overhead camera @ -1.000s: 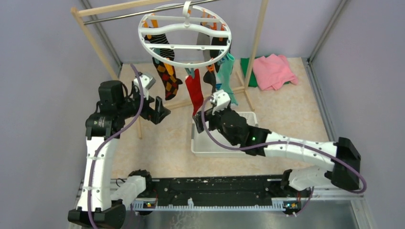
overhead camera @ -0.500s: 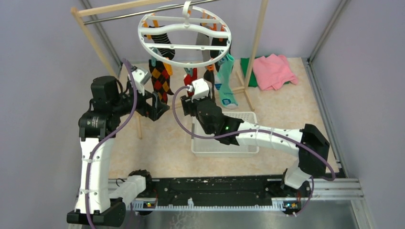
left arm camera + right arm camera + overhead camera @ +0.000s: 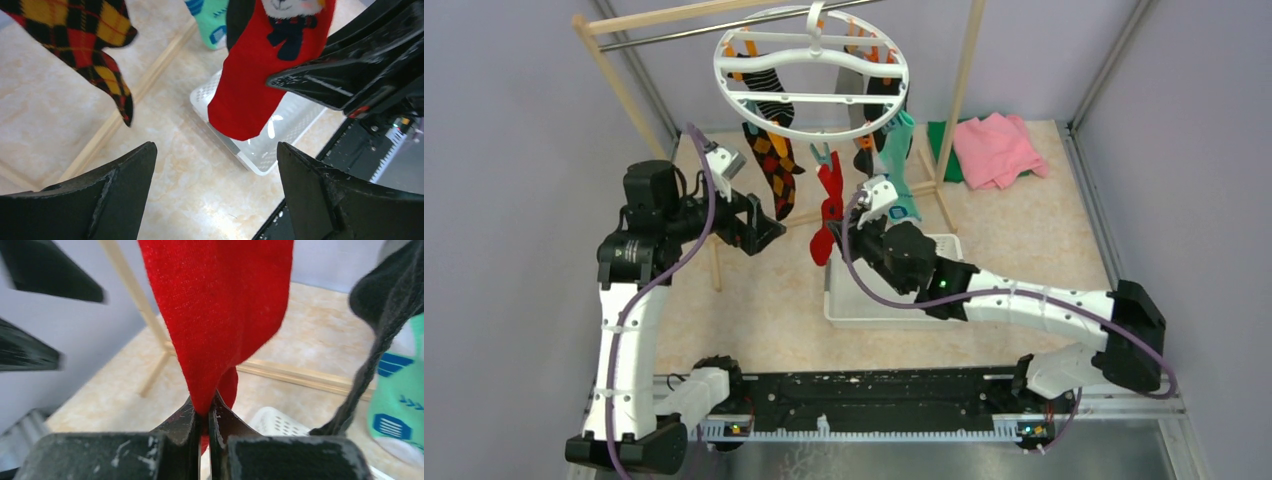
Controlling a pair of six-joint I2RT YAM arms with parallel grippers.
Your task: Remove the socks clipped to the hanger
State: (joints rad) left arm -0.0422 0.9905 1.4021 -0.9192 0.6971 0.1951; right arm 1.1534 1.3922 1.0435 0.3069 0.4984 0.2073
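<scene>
- The beige surface (image 3: 764, 310) lies below the hanger (image 3: 819, 98), with a bare stretch under the hanger's left half.
- The wooden-and-metal rack (image 3: 959, 90) carries the hanger by its hook. One rack post stands just right of the hanger's ring.
- The white slotted basket (image 3: 844, 305) sits below the hanger, toward its right side.
- The red sock (image 3: 829, 205) hangs under the hanger's near rim. Its toe dangles over the basket's left edge. A clip grips its top.
- The argyle sock (image 3: 776, 170) hangs under the hanger's left rim, apart from the red sock.
- The teal sock (image 3: 896, 165) hangs under the hanger's right rim. A black sock (image 3: 385, 305) hangs between it and the red one.
- The right pincer (image 3: 205, 415) is below the hanger's middle, its fingers pressed together on the red sock's lower part.
- The left pincer (image 3: 216, 150) is below the hanger's left edge, its fingers spread wide and holding nothing. Open air separates it from both nearest socks.
</scene>
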